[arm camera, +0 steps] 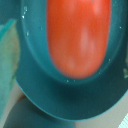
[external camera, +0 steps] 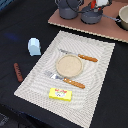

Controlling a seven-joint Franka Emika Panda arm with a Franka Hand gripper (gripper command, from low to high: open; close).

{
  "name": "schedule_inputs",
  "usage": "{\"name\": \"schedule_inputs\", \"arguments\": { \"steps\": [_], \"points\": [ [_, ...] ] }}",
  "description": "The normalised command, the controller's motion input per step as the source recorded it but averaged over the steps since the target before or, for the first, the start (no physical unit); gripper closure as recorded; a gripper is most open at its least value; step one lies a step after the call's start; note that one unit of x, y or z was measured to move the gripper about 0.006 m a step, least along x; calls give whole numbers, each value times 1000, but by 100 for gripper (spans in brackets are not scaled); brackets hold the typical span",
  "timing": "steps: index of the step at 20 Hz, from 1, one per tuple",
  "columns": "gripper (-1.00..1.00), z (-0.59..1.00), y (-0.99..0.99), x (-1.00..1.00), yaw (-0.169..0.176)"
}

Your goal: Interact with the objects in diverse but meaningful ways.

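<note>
Dark tabletop (external camera: 15, 20) holds a placemat; tool (external camera: 94, 7) hovers over a grey pot (external camera: 91, 15), tomato (arm camera: 77, 37) in view; grip state unclear.

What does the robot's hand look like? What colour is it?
Only a little of the gripper shows, at the top edge of the exterior view. It looks white and chunky, but it is blurry. I cannot make out its fingers, any cables or any markings. The rest of the arm is out of the picture.
</note>
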Motion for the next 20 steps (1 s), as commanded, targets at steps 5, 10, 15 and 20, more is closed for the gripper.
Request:
{"name": "schedule_inputs", "arguments": {
  "steps": [5, 10, 15, 20],
  "points": [
    [-100, 65, 239, 110, 0],
    [-100, 692, -385, -200, -100],
    [-100, 774, -557, -364, -116],
    [-100, 546, -575, -422, -87]
  ]
}}
